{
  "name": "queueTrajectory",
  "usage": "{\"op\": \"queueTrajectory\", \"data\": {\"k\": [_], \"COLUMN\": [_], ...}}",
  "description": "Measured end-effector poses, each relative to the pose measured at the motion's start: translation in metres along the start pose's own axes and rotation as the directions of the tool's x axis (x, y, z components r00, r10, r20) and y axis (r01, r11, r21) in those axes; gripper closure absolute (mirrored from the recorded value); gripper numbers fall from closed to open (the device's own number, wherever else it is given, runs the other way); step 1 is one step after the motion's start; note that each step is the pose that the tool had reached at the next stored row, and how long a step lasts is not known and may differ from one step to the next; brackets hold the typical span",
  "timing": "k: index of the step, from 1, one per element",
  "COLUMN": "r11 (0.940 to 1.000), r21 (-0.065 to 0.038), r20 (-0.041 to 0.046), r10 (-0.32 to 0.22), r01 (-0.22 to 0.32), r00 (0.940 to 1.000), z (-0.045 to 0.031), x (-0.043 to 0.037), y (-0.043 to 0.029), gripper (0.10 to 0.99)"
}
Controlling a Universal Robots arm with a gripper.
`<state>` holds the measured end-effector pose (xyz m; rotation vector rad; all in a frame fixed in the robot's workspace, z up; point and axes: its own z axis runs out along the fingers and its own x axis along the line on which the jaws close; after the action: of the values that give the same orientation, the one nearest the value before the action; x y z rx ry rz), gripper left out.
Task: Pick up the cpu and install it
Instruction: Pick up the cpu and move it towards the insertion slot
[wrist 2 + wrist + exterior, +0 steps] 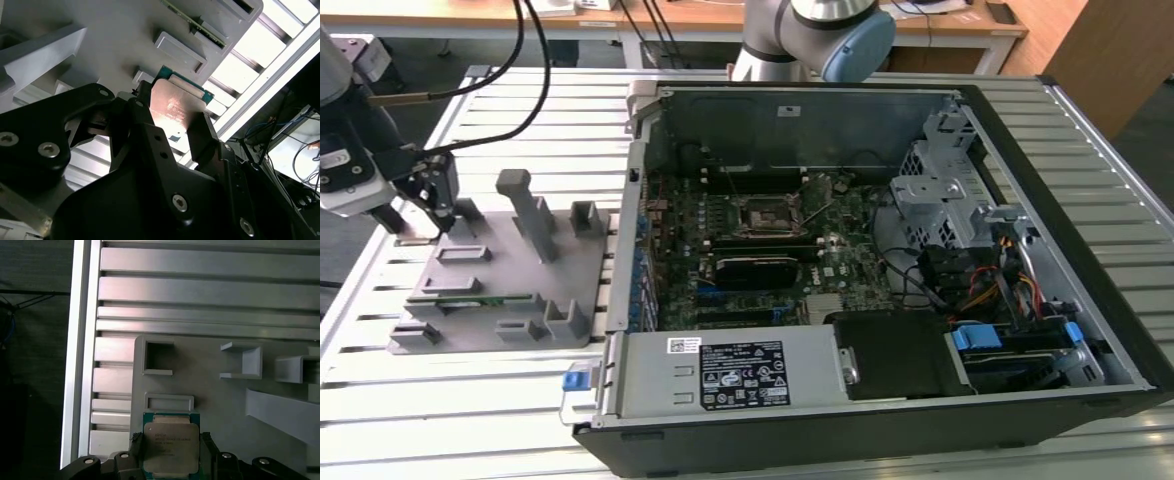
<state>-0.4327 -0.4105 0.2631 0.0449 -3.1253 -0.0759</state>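
The cpu (170, 452), a small square chip with a silver-grey metal top and green edge, sits between my two black fingers in both wrist views; its top also shows as the cpu (176, 106). My gripper (170, 441) (172, 122) is shut on it, one finger on each side. In the exterior view my gripper (443, 212) hangs over the far corner of the grey plastic fixture (500, 300) at the exterior view's left. The dark square socket (761, 212) lies on the motherboard inside the open computer case (854, 95).
A thin green memory stick (470, 298) lies in a slot of the fixture. A tall grey post rises from the fixture beside my gripper. The slatted aluminium table (494, 410) carries fixture and case. Cables and a drive cage (941, 180) crowd the case's right.
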Motion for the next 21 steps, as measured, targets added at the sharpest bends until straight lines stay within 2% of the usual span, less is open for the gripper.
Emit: {"op": "queueTrajectory", "data": {"k": [21], "r11": [1.0], "r21": [0.0], "r20": [-0.0001], "r10": [0.0], "r01": [0.0], "r00": [1.0], "z": [-0.019], "x": [0.0003], "y": [0.0022], "gripper": [0.549]}}
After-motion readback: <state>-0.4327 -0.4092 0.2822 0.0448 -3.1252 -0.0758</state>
